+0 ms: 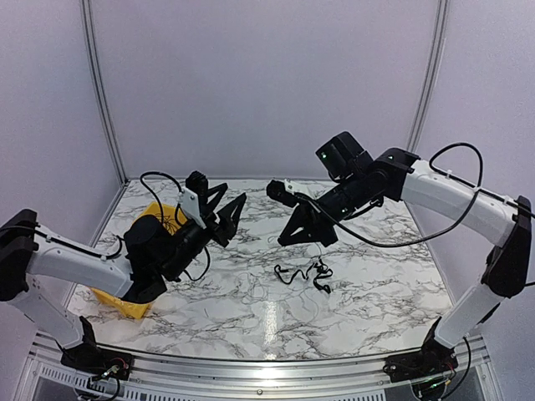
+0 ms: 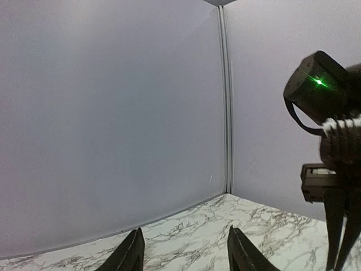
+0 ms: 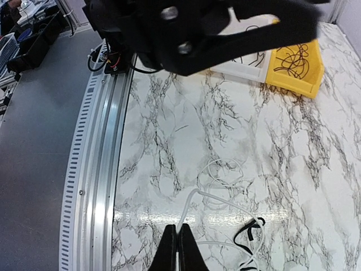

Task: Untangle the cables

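A small tangle of thin black cables (image 1: 304,273) lies on the marble table, a little right of the middle. In the right wrist view a thin white cable (image 3: 225,199) loops over the marble and runs through the black cable (image 3: 249,230). My right gripper (image 3: 178,236) hangs above the table and is shut on the end of that white cable; from above, this gripper (image 1: 288,238) sits just up and left of the tangle. My left gripper (image 1: 235,193) is raised off the table to the left, open. Its fingers (image 2: 132,255) hold nothing.
A yellow bin (image 3: 298,72) with more black wires inside stands at the left of the table, mostly under the left arm (image 1: 125,302). A white container (image 3: 248,69) sits beside it. The metal rail (image 3: 96,169) marks the near table edge.
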You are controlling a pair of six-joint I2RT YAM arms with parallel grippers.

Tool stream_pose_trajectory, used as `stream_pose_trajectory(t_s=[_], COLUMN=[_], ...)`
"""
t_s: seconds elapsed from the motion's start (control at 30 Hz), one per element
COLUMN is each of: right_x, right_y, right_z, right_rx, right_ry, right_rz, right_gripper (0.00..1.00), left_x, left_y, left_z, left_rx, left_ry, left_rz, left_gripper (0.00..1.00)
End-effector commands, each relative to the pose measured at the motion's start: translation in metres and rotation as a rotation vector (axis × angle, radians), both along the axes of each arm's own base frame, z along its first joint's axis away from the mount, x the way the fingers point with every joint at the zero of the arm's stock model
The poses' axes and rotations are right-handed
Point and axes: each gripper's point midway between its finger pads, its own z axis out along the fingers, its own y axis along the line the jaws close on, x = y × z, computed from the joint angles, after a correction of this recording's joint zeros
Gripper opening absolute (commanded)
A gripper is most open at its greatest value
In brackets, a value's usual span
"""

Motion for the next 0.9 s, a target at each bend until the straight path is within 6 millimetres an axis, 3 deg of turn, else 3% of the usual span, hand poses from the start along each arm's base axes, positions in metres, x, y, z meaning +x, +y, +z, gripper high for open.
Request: stream_pose_trajectory(t_s=[0.0,0.17,0.3,0.43,0.7,0.87], right_x=[0.020,0.026,0.026,0.022,0.015,0.017], right_y=[0.002,0.006,0.008,0.008,0.007,0.006], right_z=[0.020,0.021,0.021,0.023,0.017,0.016], right_rx=[0.045,0.054,0.054,0.058,0.051,0.039], right_ry=[-0.042,-0.038,-0.025,-0.014,0.017,0.000], right_rz=[-0.055,-0.067,-0.061,-0.052,-0.030,-0.040], right_gripper=[0.00,0.00,0.00,0.00,0.00,0.00], left_x=[-0.038,-0.058,-0.051,-0.035,-0.012,-0.013], left_y=[-0.016,-0.045,-0.065,-0.077,-0.082,-0.080], left_z=[-0.040,-0.056,-0.061,-0.057,-0.048,-0.046], left_rx=[0.182,0.280,0.298,0.275,0.234,0.260], left_ry=[0.076,0.103,0.111,0.124,0.074,0.028], left_rz=[-0.192,-0.298,-0.292,-0.236,-0.111,-0.103], left_gripper=[0.58,0.61,0.58,0.48,0.26,0.09])
